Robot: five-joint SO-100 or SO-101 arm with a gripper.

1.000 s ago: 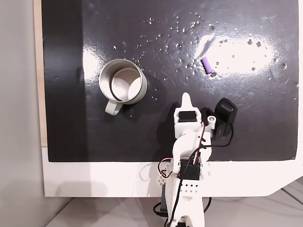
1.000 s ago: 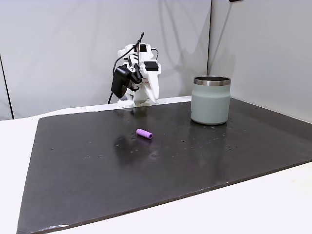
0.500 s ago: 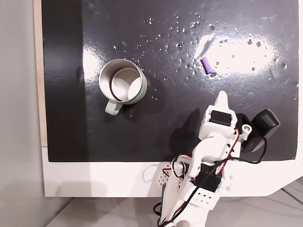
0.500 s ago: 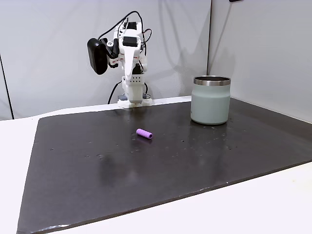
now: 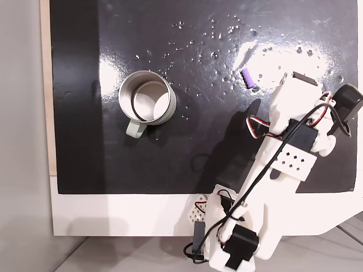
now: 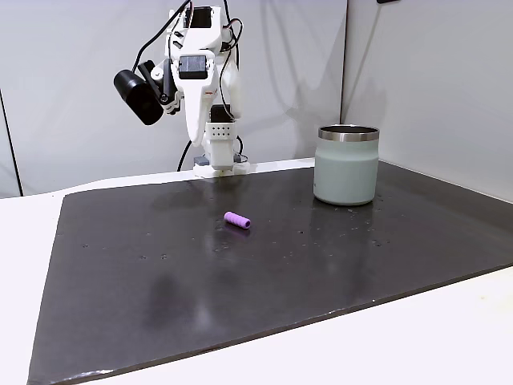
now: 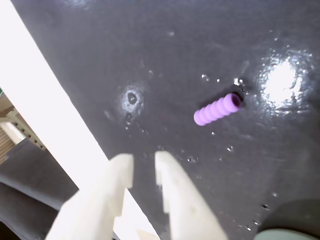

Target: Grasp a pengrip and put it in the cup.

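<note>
— So, biggest thing first: what carries it all?

— A dark, glossy surface [image 6: 337, 265] with bright glare patches and small specks, sitting on a white base. It is bare apart from two things.

— And the arm?

— The white arm [image 5: 266, 181] is raised high over the surface; in a fixed view from the side it stands tall at the back edge [image 6: 196, 88], well above the dark sheet. From above it leans toward the right side of that view.

— The cup?

— The cup [image 5: 146, 97] stands upright, left of centre in the view from above, handle toward the arm's base. Nothing shows inside it but its own reflections. From the side it sits at the right [image 6: 347, 164], well apart from the arm.

— The pincer?

— In the wrist view the pincer [image 7: 144, 170] has its two pale fingers nearly together, a narrow gap between them and nothing held. It hangs in the air, pointing down at the surface.

— And the pengrip?

— The purple pengrip [image 7: 218, 109] lies flat on the surface, up and right of the fingertips in the wrist view, next to a glare patch. From above [image 5: 247, 77] it is near the arm's upper end and well apart from the cup.

— How far along, then?

— Barely begun, I'd judge. Nothing is grasped and the cup looks empty. Left to do: spread the fingers, come down over the pengrip, clamp it, carry it across and drop it in.
</note>
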